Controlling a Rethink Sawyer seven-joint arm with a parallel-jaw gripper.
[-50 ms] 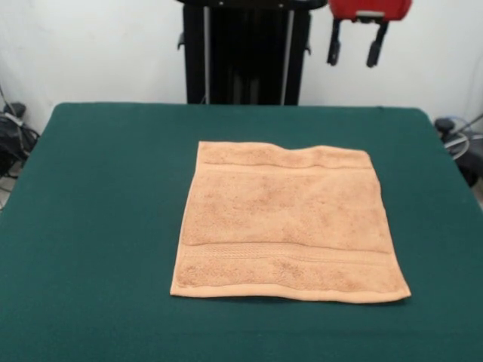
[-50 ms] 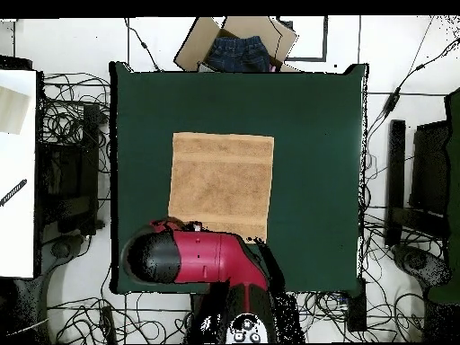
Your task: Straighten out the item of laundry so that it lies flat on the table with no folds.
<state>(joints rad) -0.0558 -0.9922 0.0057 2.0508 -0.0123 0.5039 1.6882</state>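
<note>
Peach-orange terry towel (image 1: 285, 222) lies spread near the middle of the green table (image 1: 90, 196), all four corners out, woven bands showing. Only a slight ripple along the far hem. Gripper (image 1: 355, 47) hangs high above the far edge, fingers apart, holding nothing. Looks like the final step: straightening essentially done. Next move, if any, calls for a light tug on that rippled hem.
</note>
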